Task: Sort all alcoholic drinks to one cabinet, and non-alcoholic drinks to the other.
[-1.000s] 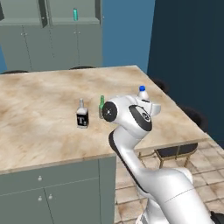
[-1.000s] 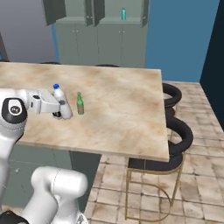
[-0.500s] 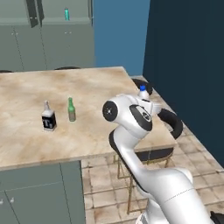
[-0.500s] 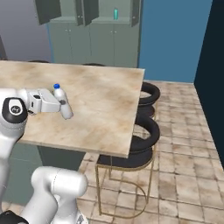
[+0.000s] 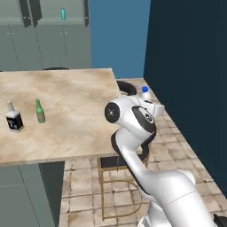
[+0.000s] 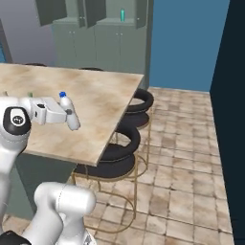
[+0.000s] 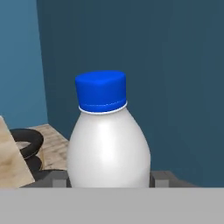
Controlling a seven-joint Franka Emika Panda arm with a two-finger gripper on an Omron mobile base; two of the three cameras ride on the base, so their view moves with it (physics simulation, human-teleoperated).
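Kitchen, rendered: blue walls, tiled floor, grey-green cabinets [image 5: 44, 40] at the back, marble-topped table [image 5: 66, 102] in the middle with black stools [image 6: 129, 139] along its right-hand side

Item 1, white bottle with blue cap [image 7: 108, 144]: upright, held off the table beside its right-hand edge in the left base view; in the right base view it hung over the table's near corner region [image 6: 70, 114]. Pinched around the middle of its body by the tool [image 7: 109, 179], one grey fingertip [image 7: 162, 178] on each side of the bottle, jaws part-way apart on it

Item 2, square clear bottle with black label [image 5: 13, 119]: upright on the table near its left end

Item 3, green glass bottle [image 5: 40, 111]: upright on the table, just right of the black-labelled one, apart from it

Item 4, teal bottle [image 5: 63, 14]: upright inside the upper cabinet with doors open, also seen at [image 6: 122, 15]
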